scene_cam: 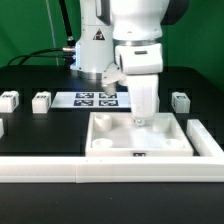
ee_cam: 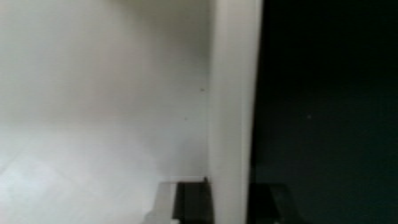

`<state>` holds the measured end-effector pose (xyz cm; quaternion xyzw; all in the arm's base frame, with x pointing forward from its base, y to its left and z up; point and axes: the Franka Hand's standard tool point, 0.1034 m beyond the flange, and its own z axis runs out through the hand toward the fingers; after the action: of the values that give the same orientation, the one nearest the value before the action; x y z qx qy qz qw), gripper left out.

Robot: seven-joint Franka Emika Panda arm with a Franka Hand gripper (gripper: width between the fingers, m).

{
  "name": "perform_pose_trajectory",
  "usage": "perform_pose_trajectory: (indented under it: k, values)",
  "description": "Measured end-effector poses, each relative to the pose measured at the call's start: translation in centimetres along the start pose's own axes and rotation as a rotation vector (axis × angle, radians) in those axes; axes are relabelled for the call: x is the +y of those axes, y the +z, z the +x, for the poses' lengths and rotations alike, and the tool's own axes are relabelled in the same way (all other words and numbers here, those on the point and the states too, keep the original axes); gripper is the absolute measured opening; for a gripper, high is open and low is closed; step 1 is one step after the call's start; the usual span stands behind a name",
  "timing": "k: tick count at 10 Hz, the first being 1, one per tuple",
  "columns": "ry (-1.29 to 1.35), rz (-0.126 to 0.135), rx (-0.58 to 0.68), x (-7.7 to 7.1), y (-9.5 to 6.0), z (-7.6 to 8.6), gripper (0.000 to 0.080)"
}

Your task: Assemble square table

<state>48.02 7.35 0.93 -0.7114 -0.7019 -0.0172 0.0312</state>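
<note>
Progress check from where I'm standing: this build has barely started.

Biggest thing around is the arm [scene_cam: 135,30], which hangs right over the square table slab [scene_cam: 110,140]. That slab lies flat with its raised rim up. The long white border rail [scene_cam: 100,172] wraps the slab's near edge and the side on the exterior view's right, and the slab sits tucked into that corner, touching it or just beside it. I can't tell which. Beyond the slab's far edge lies the marker board [scene_cam: 97,98].

Then the small stuff. The gripper [ee_cam: 228,202] is pinching the slab's raised rim, jaws pressed tight onto it. The wrist view shows a dark fingertip either side of a white bar. The fingers straddle the rim on the slab's far side.

Three loose leg blocks rest on the dark table beyond the slab. Two [scene_cam: 10,99] [scene_cam: 41,100] are well off on the exterior view's left, and one [scene_cam: 180,100] is near the far corner on the exterior view's right.

My read is that no leg is fixed yet. The slab needs sliding snug into the rail corner first, then the legs need screwing in.
</note>
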Motion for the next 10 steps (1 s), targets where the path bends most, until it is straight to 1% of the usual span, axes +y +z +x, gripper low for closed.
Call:
perform_pose_trajectory:
  k: [2, 3, 5, 6, 7, 8, 9, 10]
  values:
    - [-0.011, -0.008, 0.004, 0.87, 0.11, 0.78, 0.0061]
    - [-0.001, 0.006, 0.001, 1.38, 0.12, 0.94, 0.0061]
    - [0.004, 0.007, 0.000, 1.36, 0.13, 0.88, 0.0061]
    - [0.005, 0.008, 0.000, 1.35, 0.15, 0.84, 0.0153]
    - [0.006, 0.008, 0.000, 1.35, 0.16, 0.80, 0.0304]
    - [0.006, 0.008, 0.000, 1.35, 0.16, 0.77, 0.0474]
    - [0.007, 0.008, 0.000, 1.36, 0.16, 0.74, 0.0474]
    - [0.007, 0.008, 0.000, 1.36, 0.16, 0.71, 0.0589]
